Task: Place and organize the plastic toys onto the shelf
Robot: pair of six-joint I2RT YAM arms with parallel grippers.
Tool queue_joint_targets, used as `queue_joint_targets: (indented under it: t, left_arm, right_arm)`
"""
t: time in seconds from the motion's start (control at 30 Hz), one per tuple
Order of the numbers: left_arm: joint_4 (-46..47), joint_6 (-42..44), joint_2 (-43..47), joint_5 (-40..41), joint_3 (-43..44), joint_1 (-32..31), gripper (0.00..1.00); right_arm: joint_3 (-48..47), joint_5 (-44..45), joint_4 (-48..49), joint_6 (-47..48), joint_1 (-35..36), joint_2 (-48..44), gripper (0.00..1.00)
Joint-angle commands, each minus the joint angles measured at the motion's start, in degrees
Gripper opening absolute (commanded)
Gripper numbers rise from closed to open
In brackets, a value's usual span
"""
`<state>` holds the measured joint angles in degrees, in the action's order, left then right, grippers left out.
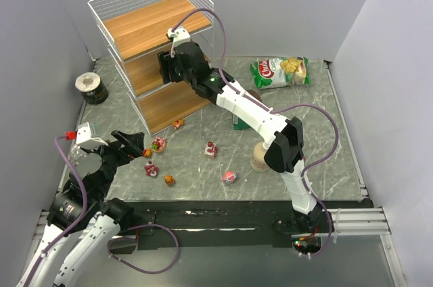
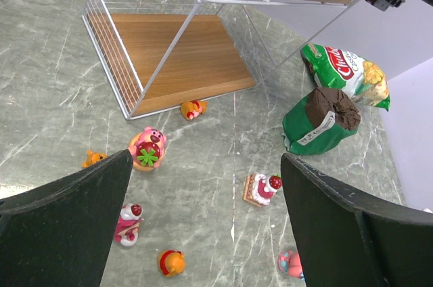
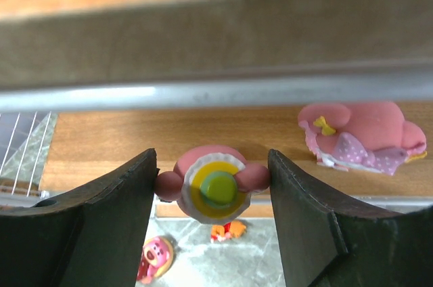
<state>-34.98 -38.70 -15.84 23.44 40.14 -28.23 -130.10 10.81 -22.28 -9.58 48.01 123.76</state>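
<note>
My right gripper [image 3: 212,158] is shut on a round pink toy [image 3: 215,185] with a yellow and green centre. It holds the toy at the front edge of the middle wooden tier of the shelf [image 1: 152,26]. A pink toy with a yellow bow [image 3: 365,131] lies on that tier to the right. Several plastic toys lie on the table: a pink bear [image 2: 146,149], a strawberry cake [image 2: 262,188], an orange figure [image 2: 172,262] and a red-and-orange one [image 2: 193,109]. My left gripper [image 2: 206,158] hangs open above them with nothing between its fingers.
A green chips bag [image 1: 281,70] lies at the back right. A green packet [image 2: 318,121] with a brown top sits right of the shelf. A cream bottle [image 1: 260,158] stands by the right arm, and a dark roll [image 1: 91,87] sits at the far left.
</note>
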Motion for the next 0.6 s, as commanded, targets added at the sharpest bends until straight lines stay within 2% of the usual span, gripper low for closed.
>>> queue_joint_targets:
  t: [0.0,0.37,0.57]
  left_arm:
    - [0.79,-0.50,0.19,0.90,0.29,-0.16,0.96]
    - [0.79,-0.50,0.19,0.99,0.20,-0.16,0.97]
    - [0.79,-0.50,0.19,0.99,0.29,-0.16,0.97]
  right_arm:
    - [2.57,1.14,5.57,-0.17,-0.81,0.69,0.31]
    - [5.74,1.76,9.71,-0.17,-0.46,0.42,0.33]
    - [5.83,2.11,10.33,0.18,-0.29,0.60,0.45]
